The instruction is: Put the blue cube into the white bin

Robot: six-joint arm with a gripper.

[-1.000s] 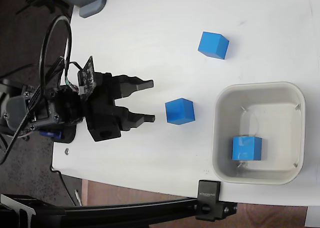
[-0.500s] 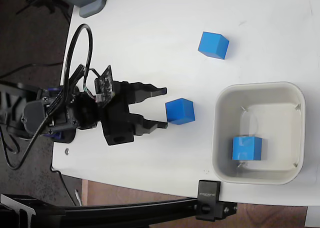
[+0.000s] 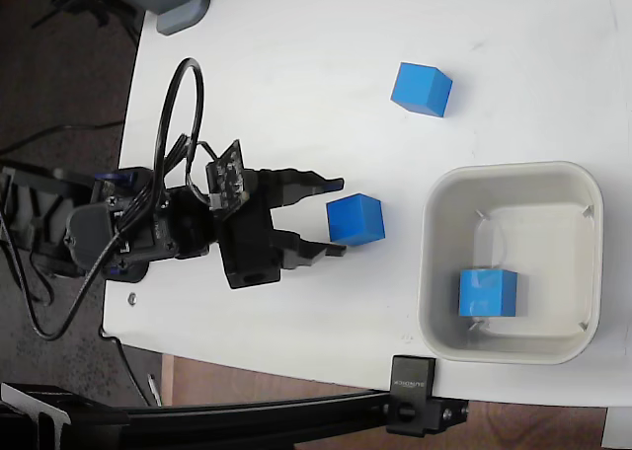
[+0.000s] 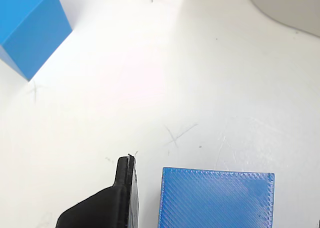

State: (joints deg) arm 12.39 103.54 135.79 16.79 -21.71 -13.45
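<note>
In the fixed view a blue cube (image 3: 356,219) sits on the white table, left of the white bin (image 3: 431,262). My gripper (image 3: 337,217) is open, and its two fingertips flank the cube's left end without pressing it. The wrist view shows that cube (image 4: 216,199) at the bottom, with one black finger (image 4: 120,198) just to its left; the other finger is out of frame. A second blue cube (image 3: 487,292) lies inside the bin. A third blue cube (image 3: 421,88) rests on the table above the bin and appears in the wrist view's top left corner (image 4: 30,28).
A grey device (image 3: 181,1) stands at the table's top left corner. A black clamp (image 3: 415,407) grips the lower table edge below the bin. The arm's body and cable loops (image 3: 183,124) hang over the table's left edge. The bin's corner (image 4: 290,5) shows at the wrist view's top right.
The arm has moved right toward the middle cube. The open fingers, earlier short of it, now reach alongside its left end. The cubes and bin have not moved.
</note>
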